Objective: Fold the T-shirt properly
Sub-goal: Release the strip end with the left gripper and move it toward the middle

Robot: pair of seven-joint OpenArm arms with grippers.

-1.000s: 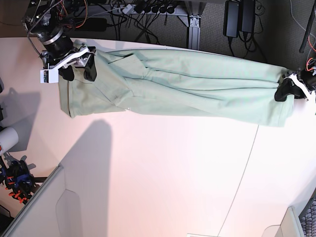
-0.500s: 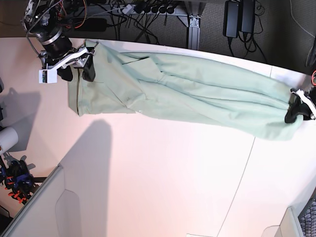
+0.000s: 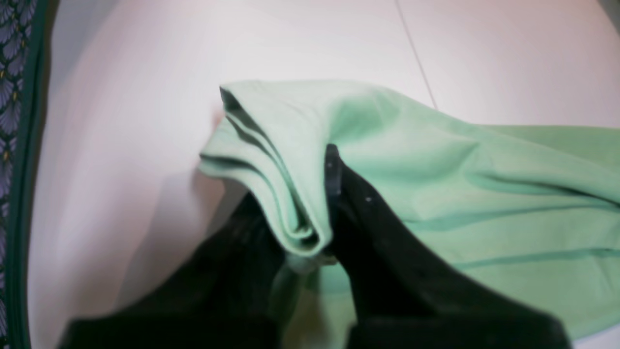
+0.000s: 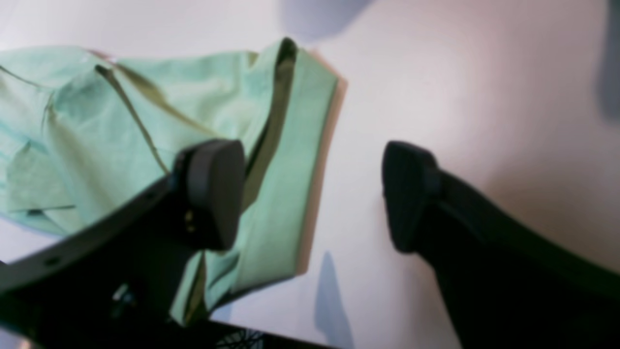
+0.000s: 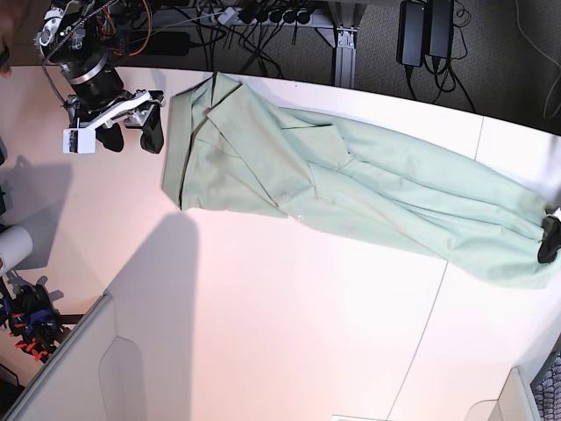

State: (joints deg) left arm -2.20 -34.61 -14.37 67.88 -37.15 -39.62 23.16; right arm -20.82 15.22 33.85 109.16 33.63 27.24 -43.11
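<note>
- While the pale mint-green knit T-shirt (image 5: 351, 197) is stretched in a long band across the white table (image 5: 263, 333), it runs from the upper left of the base view down to the right edge.
- At the right edge of the base view, the left gripper (image 5: 550, 239) is seen at the far end of the shirt.
- In the left wrist view, the black jaws of this gripper (image 3: 310, 228) are pressed together on a folded, layered edge of the cloth (image 3: 436, 184); the fabric is clamped between them.
- At the upper left of the base view, the right gripper (image 5: 130, 133) is found just beside the wide end of the shirt, apart from it.
- In the right wrist view, its two black pads (image 4: 215, 191) are held wide apart with nothing between them; one is seen over the hem band (image 4: 290, 160), the other over bare table.
- Cables and power strips (image 5: 263, 17) are visible along the top of the base view.
</note>
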